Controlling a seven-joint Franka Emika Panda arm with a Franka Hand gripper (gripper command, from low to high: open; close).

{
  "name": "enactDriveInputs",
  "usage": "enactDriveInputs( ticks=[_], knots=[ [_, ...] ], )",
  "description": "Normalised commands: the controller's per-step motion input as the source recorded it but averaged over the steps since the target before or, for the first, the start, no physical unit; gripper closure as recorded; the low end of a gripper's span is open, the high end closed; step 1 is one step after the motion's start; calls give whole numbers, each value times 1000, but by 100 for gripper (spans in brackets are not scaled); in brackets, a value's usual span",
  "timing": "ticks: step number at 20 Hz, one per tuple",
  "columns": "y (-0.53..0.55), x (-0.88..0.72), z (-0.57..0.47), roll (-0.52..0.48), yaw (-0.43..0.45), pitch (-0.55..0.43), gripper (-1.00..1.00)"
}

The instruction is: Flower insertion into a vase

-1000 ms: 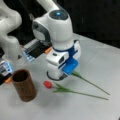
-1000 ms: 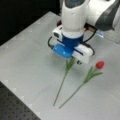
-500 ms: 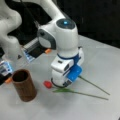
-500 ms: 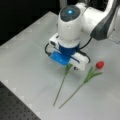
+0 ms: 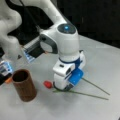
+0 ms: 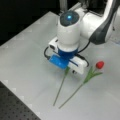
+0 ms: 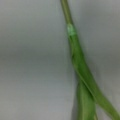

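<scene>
Counter (image 5: pixel 105 57): pale grey surface, matte, carrying every item listed below; a dark perforated strip borders it at the bottom left corner in a front view (image 6: pixel 15 110).

Vase (image 5: pixel 23 85): brown, wood-looking cylinder with a dark inside, straight sides, standing upright near the counter's left edge in a front view. Nothing stands in it. It lies well apart from the arm's wrist, with the red bloom between the two.

Flower, red-headed (image 6: pixel 90 75): lying flat on the counter. Red bloom (image 6: pixel 100 65) at one end, green leaves partway down, thin stem running toward the counter's bottom edge in a front view. The same bloom shows beside the claw's base (image 5: pixel 47 84).

Second stem (image 6: pixel 61 86): thin and green, flat on the counter, running out from under the claw; its lower tip ends just beside the tip of the red-headed flower's stem. Its head is hidden under the wrist.

Claw (image 5: pixel 63 88): white and blue, pointing straight down, still a little above the counter, over the second stem in both front views (image 6: pixel 67 68). Fingertips are hidden by the wrist housing; cannot tell how far apart they stand or whether they hold the stem.

Wrist view: a green stem with leaves (image 7: pixel 80 65), close up against the grey counter; no fingers show.
</scene>
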Motion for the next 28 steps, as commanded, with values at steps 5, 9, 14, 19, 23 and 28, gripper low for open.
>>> enactDriveInputs(
  ticks=[5,9,14,19,23,28],
  knots=[
    [-88,197,-68,-54,142,8,-100],
    [-28,245,-181,28,134,-58,-100],
    [-4,212,-157,53,87,-24,-100],
    [-34,189,-12,57,29,-11,-100],
    [-46,195,-38,84,23,-18,-100],
    [-62,237,-97,134,5,-12,-100]
  ],
)
